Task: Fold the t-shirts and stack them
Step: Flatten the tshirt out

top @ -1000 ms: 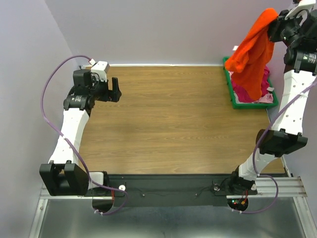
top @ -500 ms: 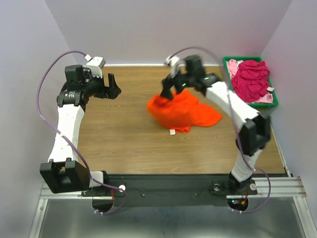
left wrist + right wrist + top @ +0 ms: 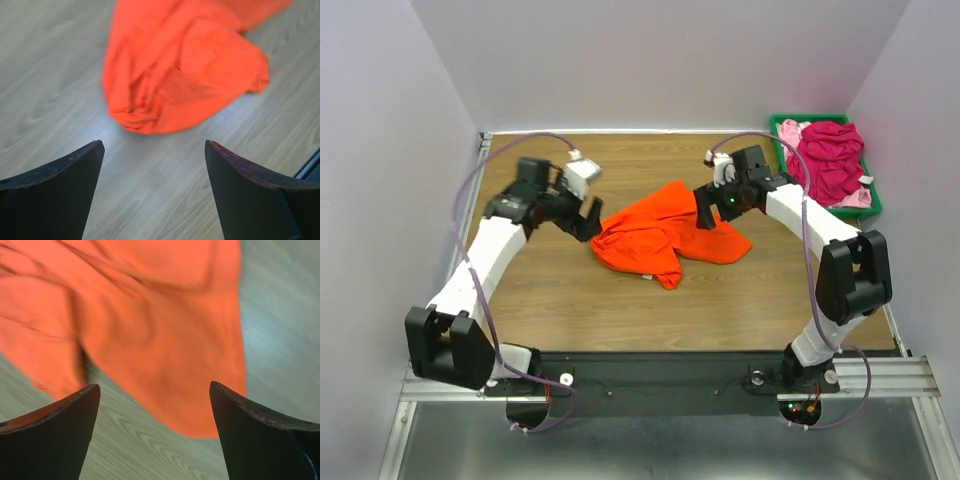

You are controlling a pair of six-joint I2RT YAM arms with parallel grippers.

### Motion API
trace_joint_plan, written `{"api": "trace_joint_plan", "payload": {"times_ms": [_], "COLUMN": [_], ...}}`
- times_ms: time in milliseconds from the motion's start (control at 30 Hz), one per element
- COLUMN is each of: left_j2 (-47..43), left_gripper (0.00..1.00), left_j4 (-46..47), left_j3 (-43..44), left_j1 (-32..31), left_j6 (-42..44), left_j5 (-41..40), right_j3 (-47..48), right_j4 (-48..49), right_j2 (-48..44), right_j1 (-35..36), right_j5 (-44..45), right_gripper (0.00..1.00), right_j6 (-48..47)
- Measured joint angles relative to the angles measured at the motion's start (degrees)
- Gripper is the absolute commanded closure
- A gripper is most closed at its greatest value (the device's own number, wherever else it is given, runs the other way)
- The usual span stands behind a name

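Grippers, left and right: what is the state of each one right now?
Left gripper: open, empty, beside the orange t-shirt.
Right gripper: open, empty, above the same shirt.

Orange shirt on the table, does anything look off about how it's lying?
Yes. The orange t-shirt lies crumpled on the table, folded over itself rather than spread flat, bunched into a lump near the left gripper.

Both arms bend inward toward the middle; the left tool (image 3: 588, 216) and the right tool (image 3: 706, 214) have jaws wide apart.
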Motion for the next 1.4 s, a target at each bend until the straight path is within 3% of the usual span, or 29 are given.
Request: {"api": "trace_joint_plan", "payload": {"times_ms": [100, 267, 333, 367, 433, 467, 500, 533, 633, 800, 967, 1033, 1067, 1400], "left_j2": [2.93, 14.12, 17.18, 18.43, 20.39, 21.16, 21.79, 22.25, 25.38, 32.06, 35.85, 35.82, 35.28, 27.65], "left_gripper": [0.16, 0.26, 0.36, 0.42, 0.7, 0.93, 1.0, 1.0, 1.0, 0.99, 0.74, 0.46, 0.27, 0.23], "left_j4": [1.16, 4.28, 5.09, 5.22, 5.75, 6.23, 6.51, 6.56, 6.29, 2.1, -0.2, -1.01, -1.33, 0.5], "left_j3": [-3.13, -3.5, -3.87, -3.98, -4.0, -4.0, -3.98, -3.8, -1.77, 9.35, 20.81, 22.49, 22.45, 6.64], "left_j1": [-6.84, -10.21, -10.75, -10.93, -11.23, -11.37, -11.37, -11.34, -10.19, -1.01, 7.69, 8.63, 8.59, -2.45], "left_j6": [0.79, -0.15, -0.57, -0.59, -0.79, -0.59, -0.66, -0.68, 0.57, 3.37, 5.18, 6.05, 6.36, 2.99], "left_j5": [-3.8, -8.41, -9.86, -10.73, -12.59, -14.29, -15.12, -16.46, -18.69, -18.99, -17.86, -15.98, -14.21, -6.27], "right_j3": [-3.04, -4.2, -3.74, -3.67, -3.28, -3.19, -3.02, -3.02, -3.21, -5.4, -7.37, -7.72, -8.2, -9.81], "right_j4": [-0.35, -0.26, 0.22, 0.42, 1.18, 1.42, 1.68, 1.84, 2.21, 2.21, 0.85, 0.13, 0.0, -1.29], "right_j2": [1.46, 8.44, 10.58, 10.75, 11.58, 11.76, 12.07, 12.2, 12.26, 10.32, 8.44, 7.74, 6.91, 3.23], "right_j1": [-2.84, -4.83, -5.03, -5.03, -5.03, -5.03, -5.27, -5.31, -5.64, -5.7, -5.7, -5.7, -5.7, -6.05], "right_j5": [2.01, 5.11, 6.03, 6.36, 7.82, 8.26, 8.28, 8.48, 8.9, 8.87, 8.15, 7.21, 6.86, 7.61], "right_gripper": [0.14, 0.25, 0.4, 0.45, 0.68, 0.76, 0.93, 0.99, 1.0, 0.99, 0.99, 0.99, 0.99, 1.0], "right_j6": [0.61, 1.11, 1.05, 1.03, 1.05, 1.07, 1.05, 1.14, 1.64, 1.75, 1.73, 1.75, 1.73, 1.53]}}
